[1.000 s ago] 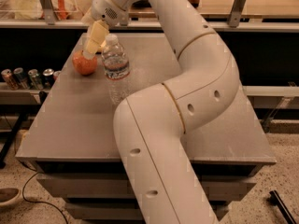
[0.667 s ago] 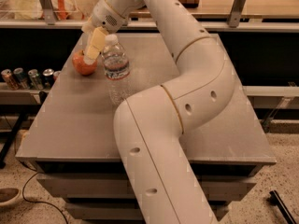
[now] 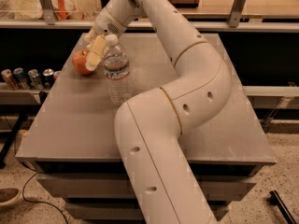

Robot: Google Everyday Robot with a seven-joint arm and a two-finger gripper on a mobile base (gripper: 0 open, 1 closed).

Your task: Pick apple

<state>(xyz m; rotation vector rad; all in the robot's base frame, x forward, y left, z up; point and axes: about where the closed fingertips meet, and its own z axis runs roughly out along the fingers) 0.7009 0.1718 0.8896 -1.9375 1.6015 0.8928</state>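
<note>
Beside the bottle, pincer overlaps apple; stem dimple upward.

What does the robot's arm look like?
The arm is thick, round and creamy white, with thin tan rings at its joints and small dark holes. Its gripper is pale yellow, right by the apple.

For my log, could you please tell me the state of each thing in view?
apple: resting on the table, far left.
clear bottle: upright, capped, just right of the apple.
gripper: low beside the apple, between it and the bottle.
cans: upright, left of the table.
</note>
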